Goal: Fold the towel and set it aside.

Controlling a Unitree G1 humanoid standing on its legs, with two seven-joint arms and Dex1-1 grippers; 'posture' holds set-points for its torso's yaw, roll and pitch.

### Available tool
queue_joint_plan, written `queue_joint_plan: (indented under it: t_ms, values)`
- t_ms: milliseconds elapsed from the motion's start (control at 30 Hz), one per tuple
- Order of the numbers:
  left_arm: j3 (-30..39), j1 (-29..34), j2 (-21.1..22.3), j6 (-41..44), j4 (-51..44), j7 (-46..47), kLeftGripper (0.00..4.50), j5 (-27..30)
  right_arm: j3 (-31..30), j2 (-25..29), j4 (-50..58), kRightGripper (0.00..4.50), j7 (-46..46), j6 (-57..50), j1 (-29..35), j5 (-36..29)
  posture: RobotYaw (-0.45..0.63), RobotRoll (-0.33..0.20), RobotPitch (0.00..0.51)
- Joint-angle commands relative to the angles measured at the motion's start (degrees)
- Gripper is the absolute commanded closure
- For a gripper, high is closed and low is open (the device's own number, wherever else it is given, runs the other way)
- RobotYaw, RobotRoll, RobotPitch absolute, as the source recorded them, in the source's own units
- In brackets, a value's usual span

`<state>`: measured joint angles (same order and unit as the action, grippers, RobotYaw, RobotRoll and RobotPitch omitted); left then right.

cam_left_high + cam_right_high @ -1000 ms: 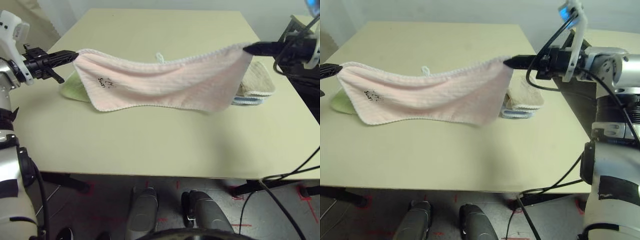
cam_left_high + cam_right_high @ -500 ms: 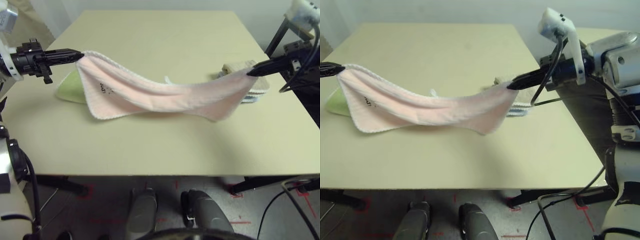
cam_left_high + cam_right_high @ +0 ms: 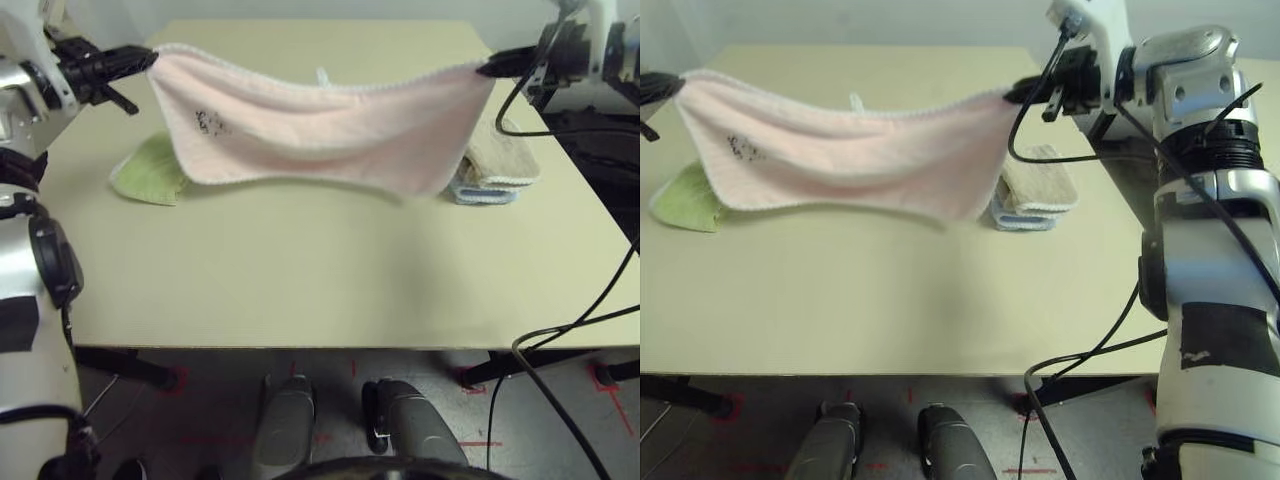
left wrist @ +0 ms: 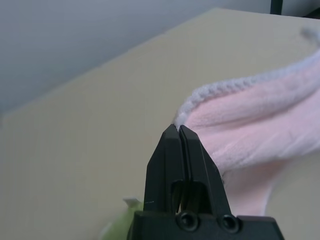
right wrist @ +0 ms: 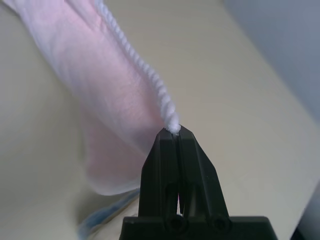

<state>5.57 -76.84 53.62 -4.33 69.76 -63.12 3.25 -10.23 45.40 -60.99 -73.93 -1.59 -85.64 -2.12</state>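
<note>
With both sets of black fingers (image 4: 162, 170) clenched on its upper corners, the pale pink terry towel (image 3: 320, 130) hangs between them above the counter (image 3: 300, 280); lower evenly, pulling the edge taut.

"What surfaces are you seeing?"

"My pink towel (image 3: 320, 125) looks like soft, fuzzy cloth with a corded edge; the green cloth (image 3: 152, 172) looks nubby."

"And the tabletop (image 3: 300, 270)?"

"Smooth, with a dull sheen."

"Your claws?"

"Both left claw (image 4: 181, 127) and right claw (image 5: 173, 131) look like smooth black plastic."
</note>
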Motion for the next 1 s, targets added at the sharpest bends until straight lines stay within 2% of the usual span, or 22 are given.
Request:
queue_joint_plan:
  t_ms: [33,233,500,800,900,1000]
  values:
    - [1.6,1.93,2.74,0.19,0.96,-5.93,4.46,1.07,3.24,2.61,1.72,4.5,-8.24,0.09,1.66,-2.51,0.03,0.0,0.122]
    - [5.12,5.65,7.05,1.84,2.33,-7.6,4.46,3.1,6.59,7.88,0.1,4.5,-10.43,1.72,6.77,-2.4,0.04,0.0,0.126]
    - [7.14,7.89,9.04,2.61,3.37,-4.61,4.46,4.38,9.28,7.98,-1.26,4.5,-8.96,1.61,7.78,-3.41,0.04,0.0,0.125]
    - [4.65,3.9,7.42,2.4,2.8,-7.47,4.46,2.62,7.35,5.07,-1.96,4.5,-8.46,2.86,2.77,-1.18,0.04,0.0,0.127]
    - [3.45,1.93,6.71,0.61,3.22,-3.86,4.46,0.53,7.05,4.08,-3.87,4.5,-4.24,4.3,0.78,0.95,0.05,0.0,0.127]
    - [2.74,0.05,6.03,-1.3,3.85,3.84,4.46,-1.74,7.05,3.52,-5.58,4.5,-1.02,3.3,-0.61,2.49,0.05,0.0,0.127]
